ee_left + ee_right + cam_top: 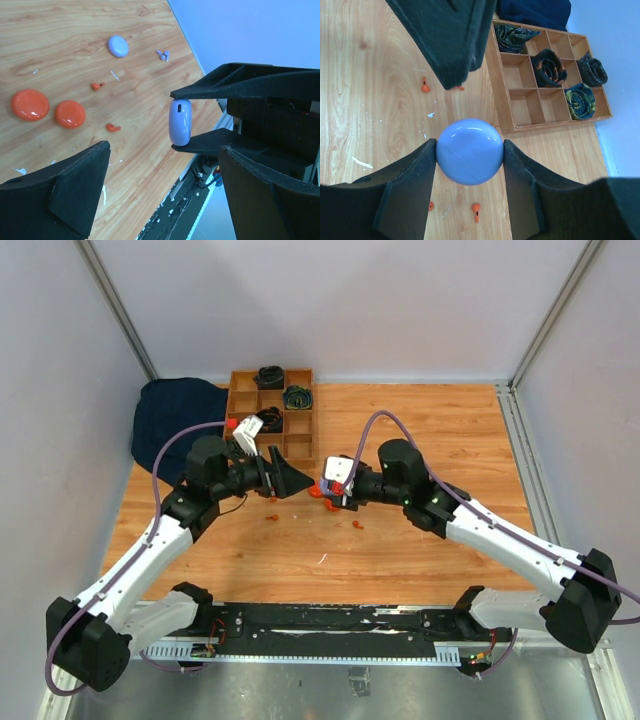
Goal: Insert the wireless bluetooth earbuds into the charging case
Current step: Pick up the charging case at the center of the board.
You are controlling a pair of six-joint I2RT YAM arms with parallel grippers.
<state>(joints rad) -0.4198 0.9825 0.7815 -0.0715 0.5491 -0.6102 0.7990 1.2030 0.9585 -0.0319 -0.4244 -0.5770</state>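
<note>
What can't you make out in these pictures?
- Charging case: right wrist view, shell looks closed, so its inside is hidden; the right jaws cover both sides.
- Lilac earbuds: left wrist view, too small to count.
- Orange earbuds: top view, mere specks.
- Wooden tray: top view, left arm covers its near corner.

— Where's the top camera?
— High behind the arm bases (190,600), looking down on the whole desk (420,440).
— And the wrist ones?
— Close in, low. The left faces the right pincer (175,121) and its lilac case (180,125); the right looks over that same case toward the wooden tray (501,90).
</note>
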